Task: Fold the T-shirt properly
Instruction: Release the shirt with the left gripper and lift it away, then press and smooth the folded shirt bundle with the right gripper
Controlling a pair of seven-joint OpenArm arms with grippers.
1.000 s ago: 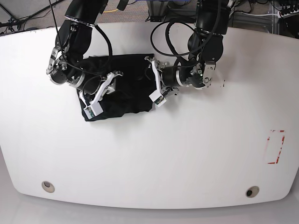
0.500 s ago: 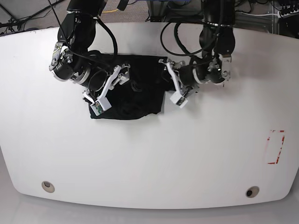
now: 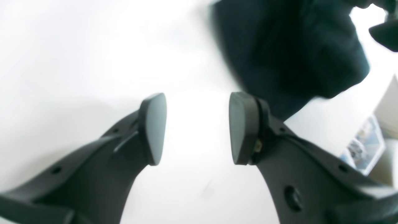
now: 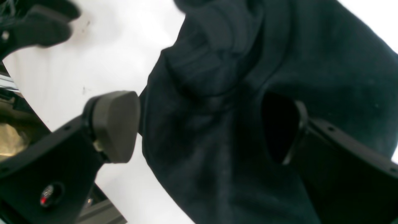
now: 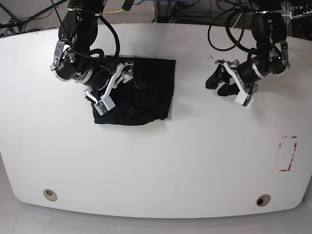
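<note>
My two arms are black, bulky at the joints, with looping black cables. Each wrist carries white brackets and a small white block. The left gripper point(image 3: 197, 127) has dark grey fingers with flat, rounded pads and small screw holes. The right gripper point(image 4: 205, 127) matches, with a red dot on one finger.
</note>
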